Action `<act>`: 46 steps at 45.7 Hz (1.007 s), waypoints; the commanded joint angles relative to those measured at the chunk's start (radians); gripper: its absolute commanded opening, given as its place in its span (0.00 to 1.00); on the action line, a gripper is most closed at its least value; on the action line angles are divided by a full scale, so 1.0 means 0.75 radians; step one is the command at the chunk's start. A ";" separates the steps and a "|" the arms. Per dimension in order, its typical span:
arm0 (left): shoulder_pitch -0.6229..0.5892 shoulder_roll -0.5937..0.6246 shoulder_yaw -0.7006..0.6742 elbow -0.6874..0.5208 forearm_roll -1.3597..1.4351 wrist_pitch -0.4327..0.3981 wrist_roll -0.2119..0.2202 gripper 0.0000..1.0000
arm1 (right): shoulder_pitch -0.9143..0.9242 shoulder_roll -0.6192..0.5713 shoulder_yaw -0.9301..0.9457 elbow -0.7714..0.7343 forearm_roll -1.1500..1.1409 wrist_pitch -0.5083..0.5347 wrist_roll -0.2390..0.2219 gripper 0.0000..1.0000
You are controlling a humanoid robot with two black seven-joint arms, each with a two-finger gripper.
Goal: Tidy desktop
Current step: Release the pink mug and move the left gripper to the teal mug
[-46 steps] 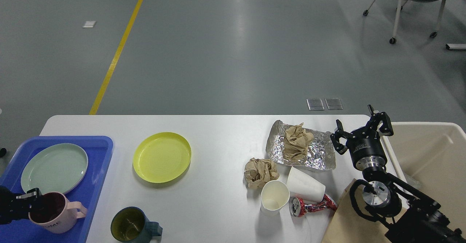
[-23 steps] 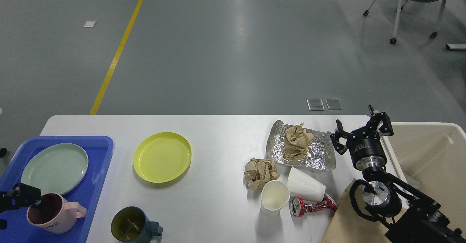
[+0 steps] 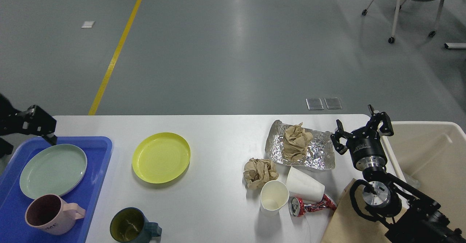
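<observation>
Risk: right hand point(image 3: 361, 130), fingers spread, empty, beside foil point(image 3: 300, 150); careless reach could topple paper cup point(image 3: 273, 196). Left hand point(image 3: 38, 123) open, empty.

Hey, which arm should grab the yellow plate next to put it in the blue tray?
Left, probably. The left claw hovers over the blue tray's far corner, near the pale green plate. The right claw sits open at the far side, by the foil and the bin.

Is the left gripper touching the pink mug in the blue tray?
Apart. The head view shows the left gripper up at the blue plastic tray's far edge, with the pale green plate between it and the pink ceramic mug.
</observation>
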 commanded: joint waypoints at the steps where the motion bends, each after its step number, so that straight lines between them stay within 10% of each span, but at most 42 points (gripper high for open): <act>1: -0.276 -0.178 0.041 -0.177 -0.144 -0.001 0.108 0.96 | 0.000 0.000 0.000 -0.001 0.000 0.000 0.000 1.00; 12: -0.691 -0.374 0.018 -0.477 -0.572 0.013 0.466 0.96 | 0.000 0.000 0.000 -0.001 0.000 0.000 0.000 1.00; 23: -1.005 -0.559 0.004 -0.668 -0.736 -0.005 0.413 0.96 | 0.000 0.000 0.000 -0.001 0.000 0.000 0.000 1.00; 46: -0.845 -0.540 0.014 -0.641 -0.730 -0.036 0.345 0.96 | 0.000 0.000 0.000 0.001 0.000 0.000 0.000 1.00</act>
